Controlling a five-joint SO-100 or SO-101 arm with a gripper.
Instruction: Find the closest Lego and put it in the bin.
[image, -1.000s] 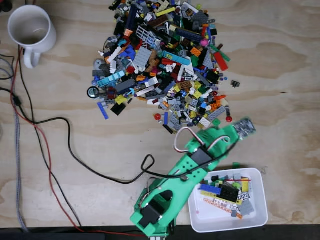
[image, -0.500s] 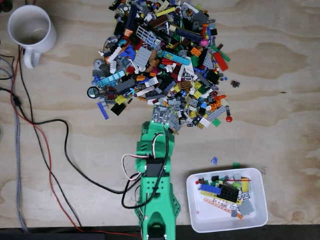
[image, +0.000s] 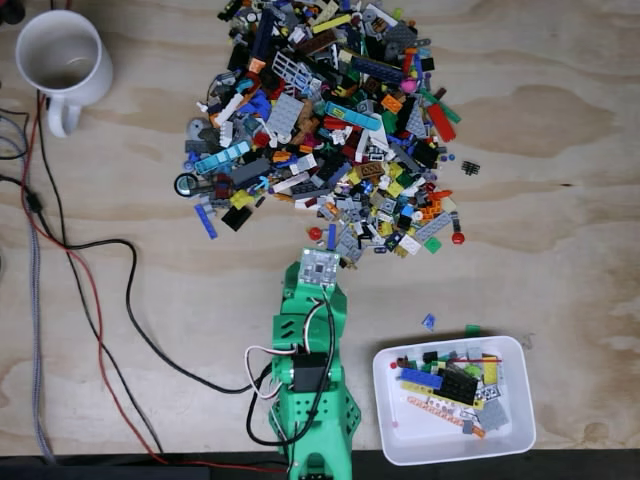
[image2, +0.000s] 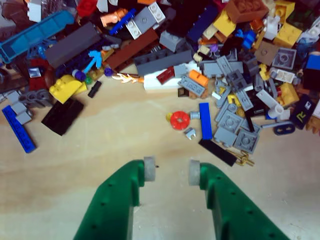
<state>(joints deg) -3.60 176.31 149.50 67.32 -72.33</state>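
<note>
One green arm (image: 308, 380) rises from the 6 o'clock edge of the fixed view, pointing toward 12. Compared with half a second ago it has pulled back a little: the head then overlapped the pile's lower fringe, now it sits just clear of it. A second ago the arm was slanted toward 2 o'clock, next to the bin.

Gripper (image2: 171, 171) in the wrist view: both green fingers come in from 6 o'clock, parted, with bare wood between the pale pads (image2: 149, 168); nothing held.

Lego pile (image: 325, 120) fills the 12 o'clock part of the fixed view, unchanged across frames. Nearest pieces in the wrist view: red round piece (image2: 179, 120) at about 12 o'clock from the fingertips, near but apart; small grey clip (image2: 189, 132) just beside it at 4 o'clock; blue bar (image2: 205, 120) upright to the right; black flat strip (image2: 217, 151) at roughly 1 o'clock from the right finger.

Bin (image: 392, 420) sits at 5 o'clock of the fixed view, right of the arm, already holding several bricks, same spot as before. Two loose bits, blue (image: 428, 321) and green (image: 472, 328), lie just above its rim.

White mug (image: 62, 62) at 10 o'clock, cables (image: 95, 290) along the left side, neither moved.
</note>
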